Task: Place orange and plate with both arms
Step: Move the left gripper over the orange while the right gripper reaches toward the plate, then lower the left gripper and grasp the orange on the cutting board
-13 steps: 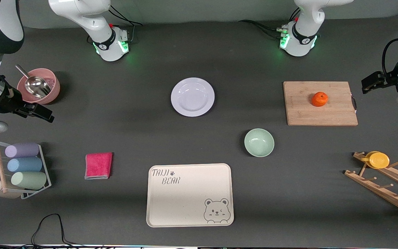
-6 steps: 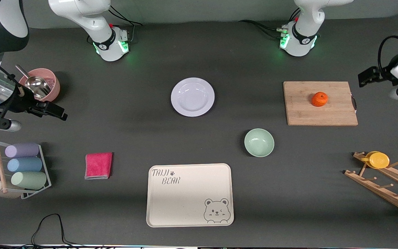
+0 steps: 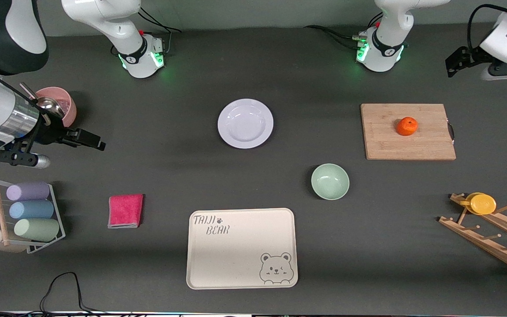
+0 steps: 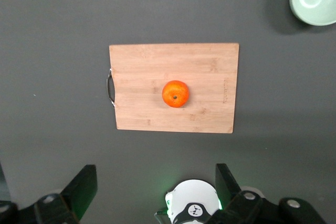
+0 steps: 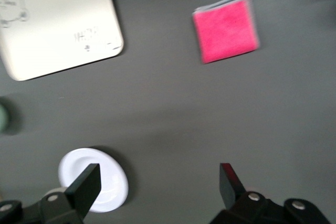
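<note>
The orange (image 3: 407, 126) sat on the wooden cutting board (image 3: 385, 145) toward the left arm's end of the table, roughly at the board's middle in the left wrist view (image 4: 176, 93). The plate (image 3: 245, 123) lay bare on the dark table (image 3: 183, 176) between the 2 arms' bases, well apart from the board. Nearer to the front camera than the plate stood the mint-green bowl (image 3: 330, 181), and nearer again lay the cream bear tray (image 3: 236, 259). The left gripper (image 3: 455, 62) hung up in the air over the table's edge at its own arm's end, holding nothing; its wrist camera looked straight down on the board, and its 2 fingers (image 4: 81, 188) stood wide apart. The right gripper (image 3: 87, 139) hung over bare table beside the pink bowl (image 3: 66, 108) with the metal scoop (image 3: 46, 105) in it, its fingers (image 5: 86, 186) also spread wide and holding nothing; the plate (image 5: 107, 187) showed partly past 1 finger in that wrist view. A folded pink cloth (image 3: 125, 211) lay near the tray toward the right arm's end, beside a wire rack (image 3: 57, 215) of 4 pastel cups. A wooden drying rack (image 3: 491, 235) with a yellow cup (image 3: 481, 204) on it stood at the left arm's end.
</note>
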